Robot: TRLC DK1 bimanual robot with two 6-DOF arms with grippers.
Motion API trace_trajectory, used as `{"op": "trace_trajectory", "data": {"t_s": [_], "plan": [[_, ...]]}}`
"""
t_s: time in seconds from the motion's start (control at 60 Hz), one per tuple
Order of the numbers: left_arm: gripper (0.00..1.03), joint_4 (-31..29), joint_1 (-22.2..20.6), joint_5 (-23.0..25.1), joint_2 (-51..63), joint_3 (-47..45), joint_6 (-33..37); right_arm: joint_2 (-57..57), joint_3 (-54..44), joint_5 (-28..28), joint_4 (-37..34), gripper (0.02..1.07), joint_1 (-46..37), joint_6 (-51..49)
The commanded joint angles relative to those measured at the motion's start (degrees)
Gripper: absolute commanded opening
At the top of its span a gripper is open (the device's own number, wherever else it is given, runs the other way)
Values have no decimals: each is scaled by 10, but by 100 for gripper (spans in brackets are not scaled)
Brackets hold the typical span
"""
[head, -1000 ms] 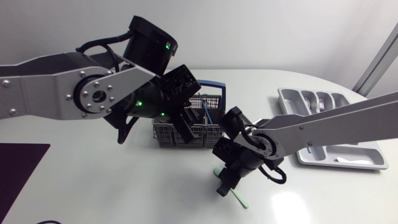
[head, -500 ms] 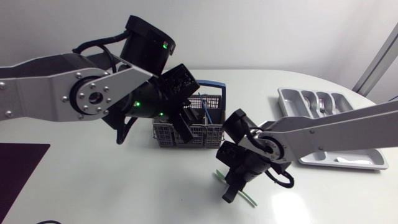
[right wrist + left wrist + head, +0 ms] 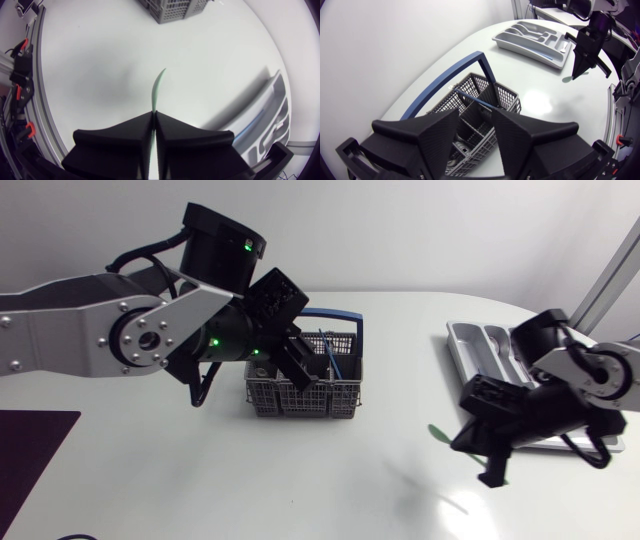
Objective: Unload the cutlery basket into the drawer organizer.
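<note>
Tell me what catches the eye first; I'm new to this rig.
The left gripper, open, hangs over the grey wire cutlery basket at the middle of the table. The right gripper, shut on a thin pale green utensil, is close by the grey drawer organizer at the right.

My white table (image 3: 140, 480) under bright, even light.
It is smooth and glossy, and in the head view its far edge curves round from twelve toward two o'clock. A dark maroon mat (image 3: 30, 455) lies at its eight o'clock corner. Soft grey shadows pool near the middle, and a glare spot (image 3: 455, 505) shines at five.
</note>
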Motion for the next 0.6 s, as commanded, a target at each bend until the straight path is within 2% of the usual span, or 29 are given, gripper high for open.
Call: {"op": "trace_trajectory", "data": {"t_s": [0.0, 0.1, 0.317, 0.583], "plan": [[49, 17, 4, -2, 6, -15, -31, 1, 11, -12, -27, 8, -76, -135], [49, 36, 4, 0, 23, -15, -51, 38, 44, -30, -51, 8, -186, -256], [49, 53, 4, 0, 38, -17, -58, 148, 122, -42, -69, 8, -330, -421], [49, 73, 13, 3, 45, -28, -67, 286, 230, -27, -59, 8, -410, -550]]}}
